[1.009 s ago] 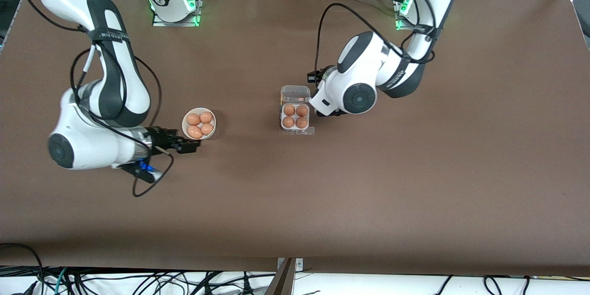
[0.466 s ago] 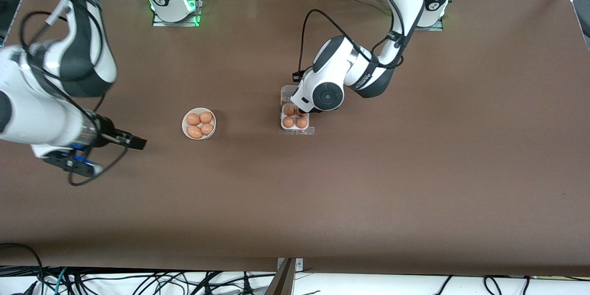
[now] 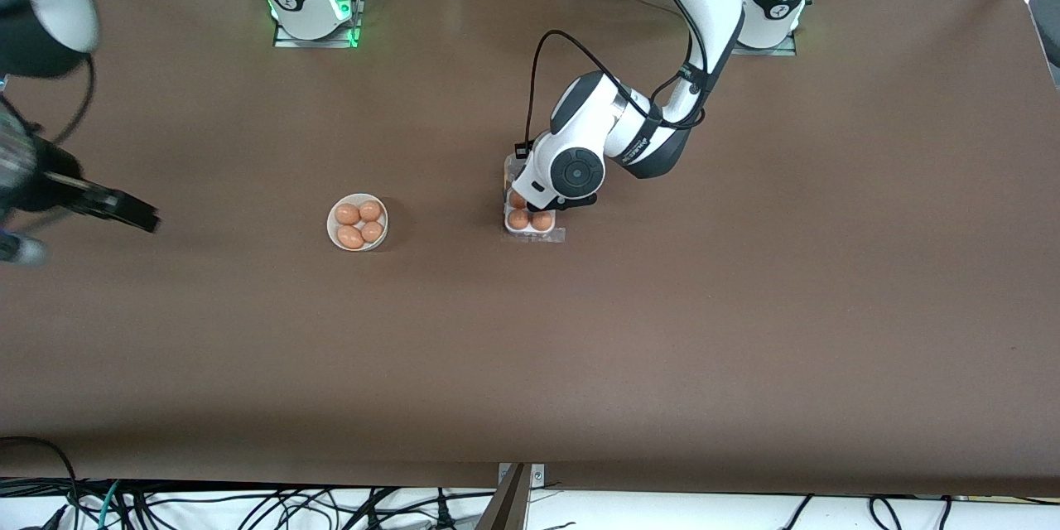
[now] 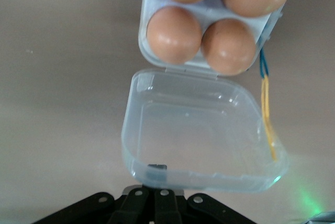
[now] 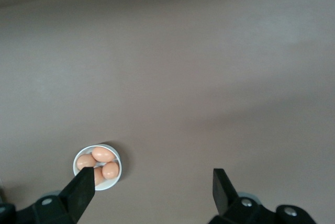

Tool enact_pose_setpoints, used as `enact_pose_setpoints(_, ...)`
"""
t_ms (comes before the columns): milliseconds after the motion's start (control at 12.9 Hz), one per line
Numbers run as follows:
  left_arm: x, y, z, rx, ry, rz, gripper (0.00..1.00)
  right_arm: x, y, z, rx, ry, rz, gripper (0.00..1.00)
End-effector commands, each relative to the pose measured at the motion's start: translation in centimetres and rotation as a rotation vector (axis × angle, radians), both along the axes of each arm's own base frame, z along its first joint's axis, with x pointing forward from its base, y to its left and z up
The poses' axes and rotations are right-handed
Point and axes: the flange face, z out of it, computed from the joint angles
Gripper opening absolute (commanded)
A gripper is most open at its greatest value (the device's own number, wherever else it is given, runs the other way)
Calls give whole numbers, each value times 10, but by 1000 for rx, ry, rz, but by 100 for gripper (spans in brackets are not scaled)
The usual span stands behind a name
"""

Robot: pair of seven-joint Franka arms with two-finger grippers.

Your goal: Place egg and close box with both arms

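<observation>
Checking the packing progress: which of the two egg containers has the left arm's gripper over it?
The small clear-plastic egg box, four cups filled, lid open, lies under the left gripper. The round white bowl of eggs sits apart, toward the right arm's end.

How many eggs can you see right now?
8: four in the box, one per cup, all visible in the left wrist view, and four in the white bowl toward the right arm's end. None looks hidden.
</observation>
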Motion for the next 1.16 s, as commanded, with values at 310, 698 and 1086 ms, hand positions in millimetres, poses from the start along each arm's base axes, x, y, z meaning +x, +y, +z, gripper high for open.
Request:
enact_pose_setpoints(310, 45, 6, 25, -54, -144, 91, 1, -52, 7, 4, 31, -52, 92, 100)
enact_pose_setpoints(698, 104, 54, 64, -31, -298, 169, 29, -45, 13, -1, 32, -49, 103, 100)
enact_pose_setpoints(1086, 166, 144, 143, 203, -587, 126, 100, -40, 15, -8, 33, -43, 106, 100)
